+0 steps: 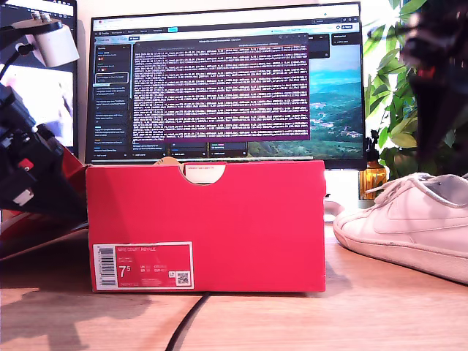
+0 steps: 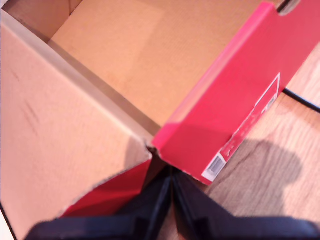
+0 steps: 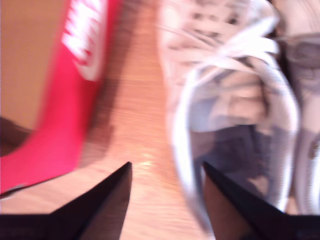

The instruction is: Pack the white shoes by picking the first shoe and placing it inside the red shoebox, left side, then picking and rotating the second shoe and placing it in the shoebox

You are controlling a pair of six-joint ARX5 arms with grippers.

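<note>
Low frontal camera; wrist cameras share red shoebox (image 1: 206, 227).

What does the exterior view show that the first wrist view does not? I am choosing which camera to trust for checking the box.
Only the exterior view shows the white leather sneaker at its right, the computer monitor, the green plant and the half-round notch.

Only the first wrist view shows the bare brown cardboard floor inside, holding no shoe, and my first gripper, shut.

Both show the bright red cardboard shoebox, its barcode label and the wooden table.

bright daylight, soft table shadows, second wrist view motion-blurred.
</note>
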